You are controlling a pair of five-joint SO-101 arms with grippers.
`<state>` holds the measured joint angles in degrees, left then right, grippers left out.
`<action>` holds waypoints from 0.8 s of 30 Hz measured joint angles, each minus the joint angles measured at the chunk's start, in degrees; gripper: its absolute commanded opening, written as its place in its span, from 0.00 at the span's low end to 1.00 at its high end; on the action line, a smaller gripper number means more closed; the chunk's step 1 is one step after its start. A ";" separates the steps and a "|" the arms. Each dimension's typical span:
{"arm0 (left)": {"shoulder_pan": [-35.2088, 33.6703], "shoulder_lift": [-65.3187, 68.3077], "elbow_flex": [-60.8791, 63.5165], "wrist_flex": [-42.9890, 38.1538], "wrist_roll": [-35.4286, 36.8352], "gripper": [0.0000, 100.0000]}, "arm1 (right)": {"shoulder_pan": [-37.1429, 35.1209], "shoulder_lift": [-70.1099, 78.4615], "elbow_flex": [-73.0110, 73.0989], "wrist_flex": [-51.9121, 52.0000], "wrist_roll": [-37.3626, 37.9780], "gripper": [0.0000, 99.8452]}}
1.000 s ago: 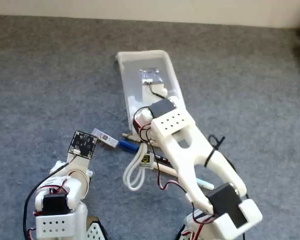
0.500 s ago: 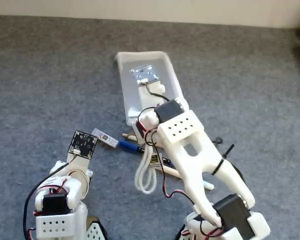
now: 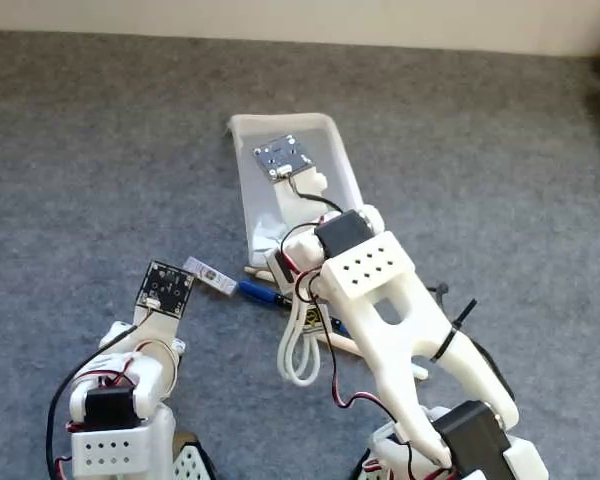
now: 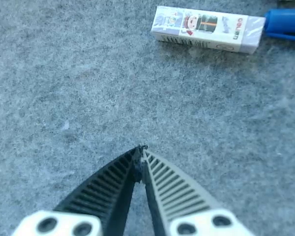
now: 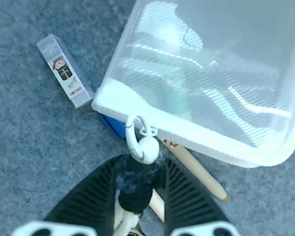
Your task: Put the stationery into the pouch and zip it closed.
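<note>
right gripper (image 5: pixel 140 169) pinches the zip pull (image 5: pixel 143 147) at the pouch (image 5: pixel 221 98) corner, left gripper (image 4: pixel 140 153) pressed together; i'd drag straight along the zip, with the eraser (image 5: pixel 65 72) lying outside just beside it.

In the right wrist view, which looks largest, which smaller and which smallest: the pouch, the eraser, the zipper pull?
1. pouch
2. eraser
3. zipper pull, although it lies nearest the camera
</note>
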<state>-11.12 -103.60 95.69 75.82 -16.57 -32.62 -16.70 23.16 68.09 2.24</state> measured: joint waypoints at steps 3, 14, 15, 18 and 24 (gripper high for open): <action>-2.02 -0.09 -2.99 -0.35 0.00 0.01 | 0.00 0.00 0.00 -0.44 0.00 0.00; -0.35 -0.09 -7.21 -12.40 0.00 0.18 | 0.00 -6.33 5.54 -5.19 0.00 0.00; 0.35 -0.09 -7.56 -12.66 0.53 0.22 | 0.00 -8.00 7.21 -6.24 0.00 0.00; 1.93 -0.18 -8.44 -12.84 6.15 0.25 | 0.00 -11.96 11.34 -9.23 0.00 0.00; 6.24 -0.18 -11.43 -12.84 13.98 0.25 | -0.70 -16.97 15.21 -10.99 0.00 0.00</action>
<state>-4.88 -103.78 84.26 62.99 -2.59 -33.32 -33.67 38.37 57.10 2.24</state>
